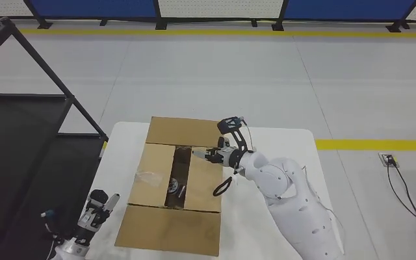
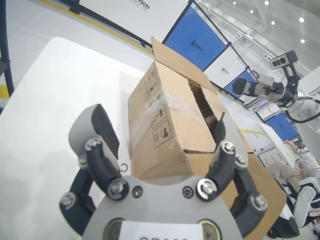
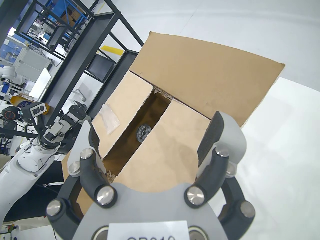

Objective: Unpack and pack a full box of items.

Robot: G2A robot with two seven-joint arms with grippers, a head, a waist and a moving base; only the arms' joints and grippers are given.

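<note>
Two flaps of box point(image 1: 151, 175) open, inner pair nearly shut; unpacking looks unstarted; right gripper point(image 3: 155, 126) wide above it, left gripper point(image 1: 106, 197) wide at near-left corner of tabletop point(image 1: 279, 144).

A white table point(image 1: 292, 140) stands on a pale grey floor point(image 1: 195, 78). Left of the table rises a black metal rack point(image 1: 32, 123). Beyond the table, a yellow floor line point(image 1: 195, 31) runs in front of blue partition panels point(image 1: 91, 8). Right of the table lies a corded floor socket point(image 1: 389, 160).
</note>
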